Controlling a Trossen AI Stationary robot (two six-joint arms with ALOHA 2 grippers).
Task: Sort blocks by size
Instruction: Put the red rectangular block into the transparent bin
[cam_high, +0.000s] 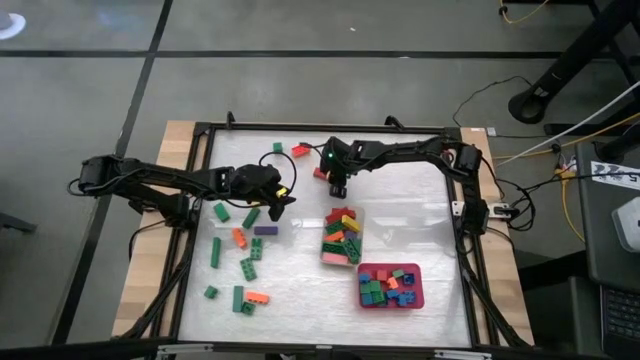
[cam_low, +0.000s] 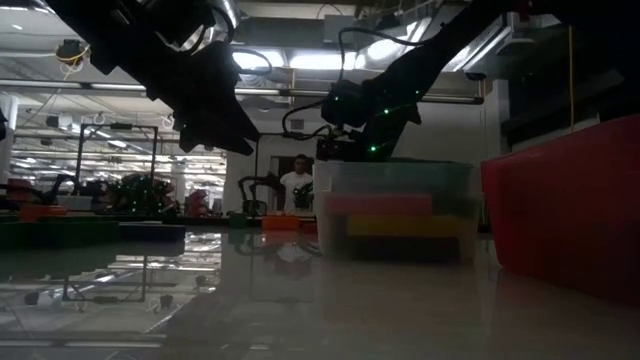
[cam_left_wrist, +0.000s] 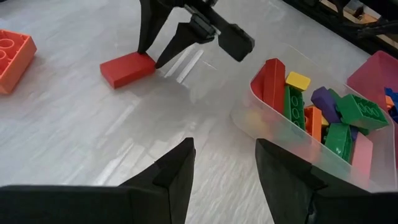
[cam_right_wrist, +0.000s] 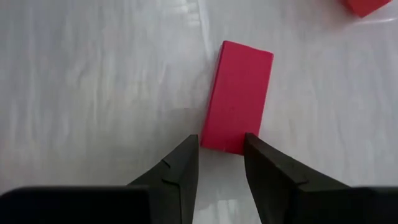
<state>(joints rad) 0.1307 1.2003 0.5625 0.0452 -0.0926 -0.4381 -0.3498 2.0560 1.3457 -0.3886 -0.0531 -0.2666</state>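
The clear plastic rectangular tub (cam_high: 341, 240) holds long studded bricks; the flat red rectangular tray (cam_high: 391, 287) beside it holds short ones. More blocks (cam_high: 240, 262) lie scattered on the table's left. The left gripper (cam_high: 277, 203) hovers, fingers apart, empty. The right gripper (cam_right_wrist: 221, 163), fingers closed, stands at a smooth red rectangular brick (cam_right_wrist: 238, 96), gripping its end.

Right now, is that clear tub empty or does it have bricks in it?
Partly full. The clear tub holds long bricks, red, green, yellow, purple and orange, piled loosely.
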